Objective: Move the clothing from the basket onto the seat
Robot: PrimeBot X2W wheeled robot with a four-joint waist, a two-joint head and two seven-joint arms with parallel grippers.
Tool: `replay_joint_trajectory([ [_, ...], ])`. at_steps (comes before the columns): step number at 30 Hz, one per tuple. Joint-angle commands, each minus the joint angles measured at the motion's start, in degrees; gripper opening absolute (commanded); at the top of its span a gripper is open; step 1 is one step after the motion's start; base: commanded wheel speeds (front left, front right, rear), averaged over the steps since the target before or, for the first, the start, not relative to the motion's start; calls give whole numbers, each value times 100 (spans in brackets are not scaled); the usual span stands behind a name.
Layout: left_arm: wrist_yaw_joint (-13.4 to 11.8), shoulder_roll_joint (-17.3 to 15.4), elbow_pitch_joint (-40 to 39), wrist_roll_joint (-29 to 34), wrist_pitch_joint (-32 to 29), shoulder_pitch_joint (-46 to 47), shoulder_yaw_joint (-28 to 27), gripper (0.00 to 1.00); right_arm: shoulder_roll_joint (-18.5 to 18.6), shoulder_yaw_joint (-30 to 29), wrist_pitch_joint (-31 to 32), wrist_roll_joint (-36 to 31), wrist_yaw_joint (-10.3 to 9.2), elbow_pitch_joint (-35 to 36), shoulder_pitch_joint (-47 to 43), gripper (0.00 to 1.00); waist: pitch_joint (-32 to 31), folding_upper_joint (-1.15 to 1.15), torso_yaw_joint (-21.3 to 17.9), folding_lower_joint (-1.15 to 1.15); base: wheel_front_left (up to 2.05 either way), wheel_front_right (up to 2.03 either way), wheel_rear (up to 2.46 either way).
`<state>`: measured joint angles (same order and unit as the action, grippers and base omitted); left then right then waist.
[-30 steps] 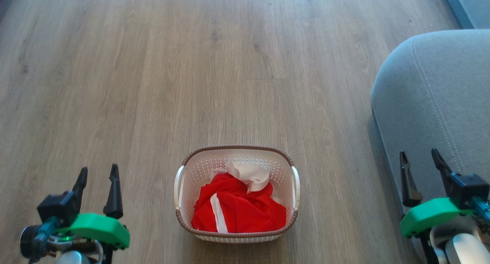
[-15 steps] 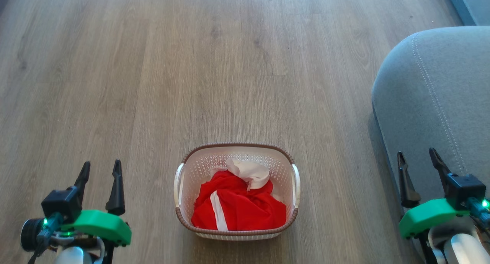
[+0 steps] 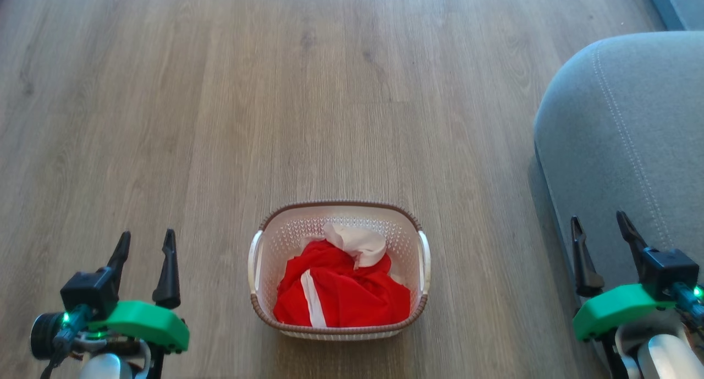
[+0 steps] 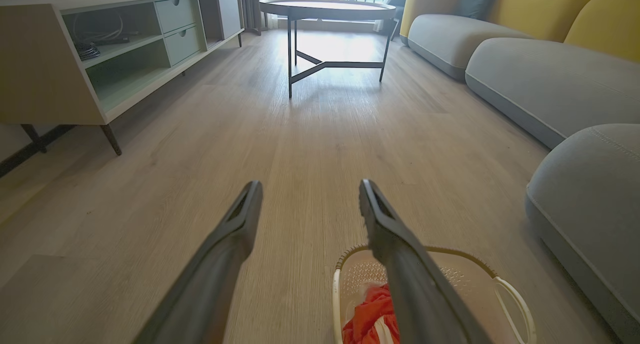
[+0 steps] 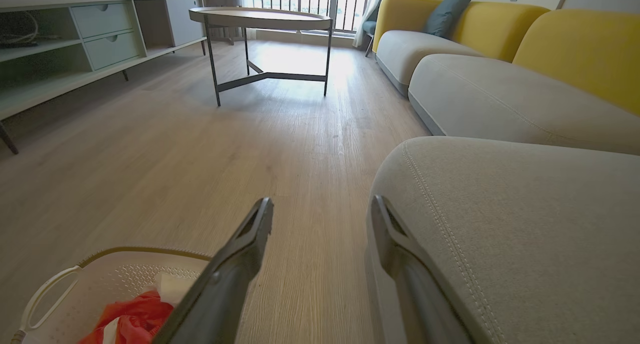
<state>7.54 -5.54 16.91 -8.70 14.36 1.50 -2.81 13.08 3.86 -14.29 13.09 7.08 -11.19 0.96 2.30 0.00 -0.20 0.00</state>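
**Head view: red clothing heaped in the basket, both grippers wide and empty**

The clothing (image 3: pixel 344 299) lies bunched inside the basket (image 3: pixel 338 225), red folds crossed by a white stripe, with a white cloth part on top toward the far side. The basket stands on the wooden floor (image 3: pixel 220 120), low in the middle of the frame. The grey seat (image 3: pixel 621 137) sits apart from it on the robot's right. The left gripper (image 3: pixel 147 234) hovers to the left of the basket, fingers spread wide and holding nothing. The right gripper (image 3: pixel 598 217) hovers over the seat's near edge, equally wide and empty.
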Motion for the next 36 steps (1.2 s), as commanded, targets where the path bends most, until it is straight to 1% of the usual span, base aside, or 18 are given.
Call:
replay_joint_trajectory([
  [1, -6, -150, -182, -27, 63, 342, -178, 100, 90, 84, -71, 14, 41, 210, 242, 100, 55, 0, -7, 0, 0, 0, 0],
  [9, -6, -153, -265, -30, 63, 598, -35, 100, 28, -11, -71, -36, 41, 333, 461, 100, 595, 0, -44, 0, 0, 0, 0],
  [11, -6, -151, -316, -27, 63, 778, 75, 100, -10, -49, -71, -62, 41, 394, 614, 100, 922, 0, -66, 0, 0, 0, 0],
  [19, -6, -151, -383, 19, 63, 1483, 468, 100, -131, -156, -71, -135, 41, 628, 1201, 100, 1914, 0, -193, 0, 0, 0, 0],
  [20, -6, -151, -383, 19, 63, 1483, 468, 100, -131, -156, -71, -135, 41, 628, 1201, 100, 1914, 0, -193, 0, 0, 0, 0],
  [24, -6, -155, -292, 57, 63, 1871, 783, 100, -196, -202, -71, -161, 41, 756, 1499, 100, 2333, 0, -302, 0, 0, 0, 0],
  [29, -6, -191, 187, 173, 30, 2358, 1129, 100, -249, -234, -71, -182, 41, 907, 1844, 100, 2823, 0, -483, 0, 0, 0, 0],
  [36, -6, -227, 981, 352, -486, 3157, 1627, 100, -370, -265, -71, -155, 41, 1114, 2317, 100, 3544, 0, -839, 0, 0, 0, 0],
])
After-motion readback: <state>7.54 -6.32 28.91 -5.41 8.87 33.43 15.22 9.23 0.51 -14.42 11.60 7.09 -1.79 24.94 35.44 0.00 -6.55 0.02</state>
